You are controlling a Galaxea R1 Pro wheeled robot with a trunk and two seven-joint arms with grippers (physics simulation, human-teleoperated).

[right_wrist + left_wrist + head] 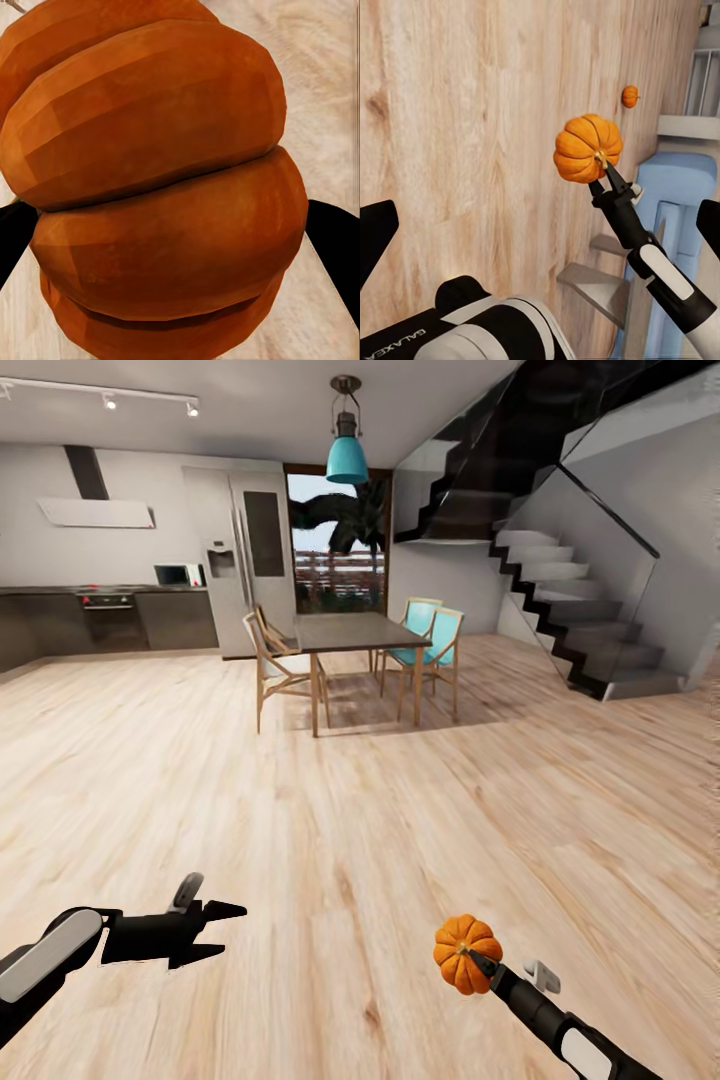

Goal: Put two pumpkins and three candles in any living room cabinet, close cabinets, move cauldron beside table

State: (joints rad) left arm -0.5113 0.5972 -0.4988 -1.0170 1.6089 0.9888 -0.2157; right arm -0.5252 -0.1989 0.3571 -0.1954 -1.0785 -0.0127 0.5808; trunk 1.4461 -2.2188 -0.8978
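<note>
My right gripper (478,961) is shut on an orange ribbed pumpkin (465,952), held a little above the wooden floor at the lower right. The left wrist view shows that same pumpkin (585,148) pinched at its stem end by the right gripper (606,166). In the right wrist view the pumpkin (161,187) sits between two black fingers (336,244). A second, smaller-looking pumpkin (630,96) lies on the floor farther off. At the lower left my left gripper (228,930) is open and holds nothing. The candles, cabinet, cauldron and coffee table are out of view.
Ahead stands a dark-topped dining table (360,630) with wooden and teal chairs (435,645). A staircase (590,620) with a glass rail rises at the right. The fridge (245,560) and kitchen counter (110,620) line the back wall. Pale blue furniture (682,176) appears in the left wrist view.
</note>
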